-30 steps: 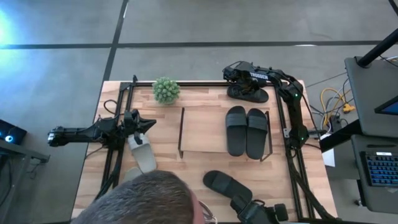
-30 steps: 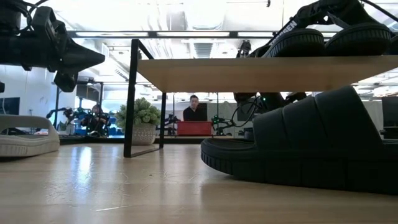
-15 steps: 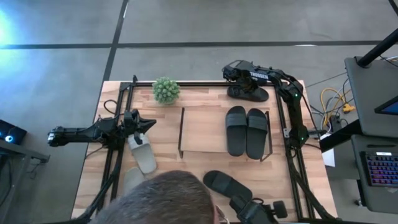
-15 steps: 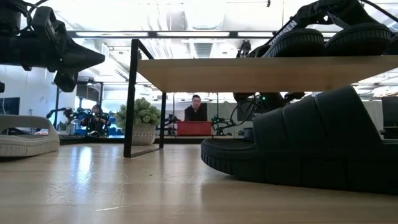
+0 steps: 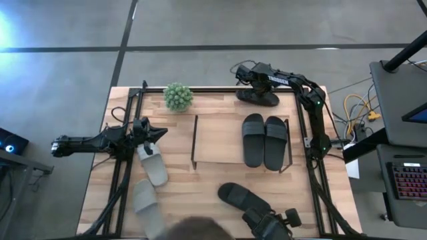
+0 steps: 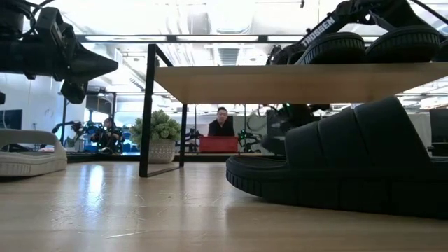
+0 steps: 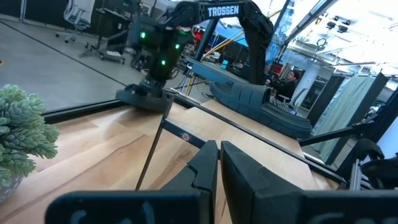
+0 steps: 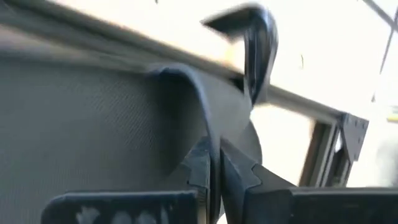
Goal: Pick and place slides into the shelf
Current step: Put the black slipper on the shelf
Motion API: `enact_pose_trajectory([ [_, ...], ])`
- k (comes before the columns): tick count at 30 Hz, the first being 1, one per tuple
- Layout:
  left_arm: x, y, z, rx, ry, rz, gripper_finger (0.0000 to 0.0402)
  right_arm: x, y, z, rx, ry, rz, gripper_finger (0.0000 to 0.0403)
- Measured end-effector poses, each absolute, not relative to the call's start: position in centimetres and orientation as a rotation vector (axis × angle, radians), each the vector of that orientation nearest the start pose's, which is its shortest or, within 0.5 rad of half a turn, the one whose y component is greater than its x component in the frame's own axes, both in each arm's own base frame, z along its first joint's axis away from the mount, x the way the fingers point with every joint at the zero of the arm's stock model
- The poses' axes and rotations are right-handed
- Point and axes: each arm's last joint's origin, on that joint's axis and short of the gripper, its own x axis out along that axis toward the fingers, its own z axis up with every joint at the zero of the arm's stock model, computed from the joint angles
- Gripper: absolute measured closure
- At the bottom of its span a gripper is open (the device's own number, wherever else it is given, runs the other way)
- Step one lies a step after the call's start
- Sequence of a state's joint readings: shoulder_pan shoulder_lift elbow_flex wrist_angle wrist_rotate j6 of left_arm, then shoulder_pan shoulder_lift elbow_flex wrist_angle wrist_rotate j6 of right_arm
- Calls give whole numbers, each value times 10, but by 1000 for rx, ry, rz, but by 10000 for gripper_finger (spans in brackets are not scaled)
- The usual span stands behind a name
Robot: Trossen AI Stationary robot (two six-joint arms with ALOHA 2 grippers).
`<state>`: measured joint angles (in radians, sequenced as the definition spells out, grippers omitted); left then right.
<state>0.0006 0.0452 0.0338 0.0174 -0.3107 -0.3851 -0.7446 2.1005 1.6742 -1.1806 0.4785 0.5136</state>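
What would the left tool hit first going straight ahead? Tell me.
Probably the shelf: the shut left tool points at its near end, where the dark wire leg stands, though height is hard to judge.

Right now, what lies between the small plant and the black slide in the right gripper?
Bare tabletop only, seen in the high view, between the plant and the slide under the right gripper.

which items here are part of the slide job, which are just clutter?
Job: black slide pinched in right end effector; two black slides on shelf; black slide and two pale slides on table.
Clutter: potted plant; black rail frame.
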Motion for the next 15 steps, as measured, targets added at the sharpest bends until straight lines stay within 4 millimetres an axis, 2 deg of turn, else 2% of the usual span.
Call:
enact_pose_trajectory([
  [6, 97, 9, 173, -383, -66, 306, 395, 297, -279, 227, 483, 1303, -1288, 394],
  [10, 97, 9, 173, -383, -66, 306, 395, 305, -274, 262, 411, 1204, -1248, 394],
  [15, 97, 9, 173, -383, -66, 306, 395, 316, -259, 302, 349, 1142, -1030, 394],
])
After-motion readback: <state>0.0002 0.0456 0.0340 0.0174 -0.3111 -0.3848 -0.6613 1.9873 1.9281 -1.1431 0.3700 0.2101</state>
